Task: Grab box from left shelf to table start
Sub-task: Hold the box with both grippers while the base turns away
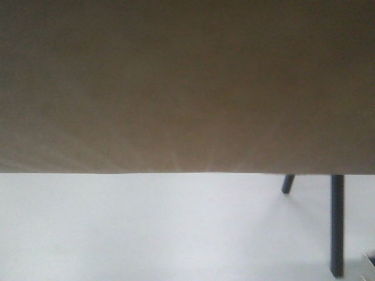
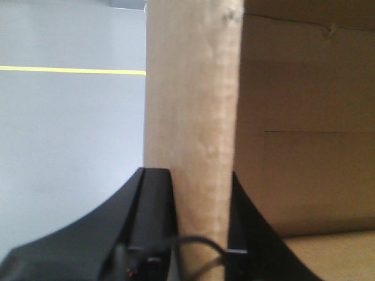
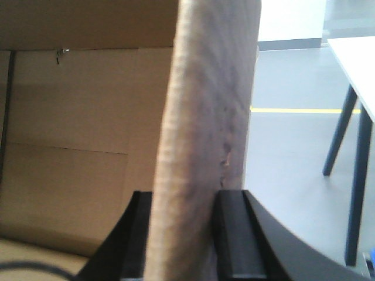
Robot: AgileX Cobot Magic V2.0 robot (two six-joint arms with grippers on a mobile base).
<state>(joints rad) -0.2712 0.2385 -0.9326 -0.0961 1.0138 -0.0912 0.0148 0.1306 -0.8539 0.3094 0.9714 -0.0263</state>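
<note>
The box ran past the top, left and right edges of the front view, soft and out of focus, and hid the tops of two dark table legs; a pale scrap in the lower right corner was too cropped to name; in both wrist views the box's blurred wall left the top edge, and the bottom edge cropped the left gripper and right gripper clamped on it; the table was cut by the right edge

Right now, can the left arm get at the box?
Likely yes: the left tool sits astride an upright cardboard wall of the box, pressed close on both sides, and nothing shows in between.
</note>
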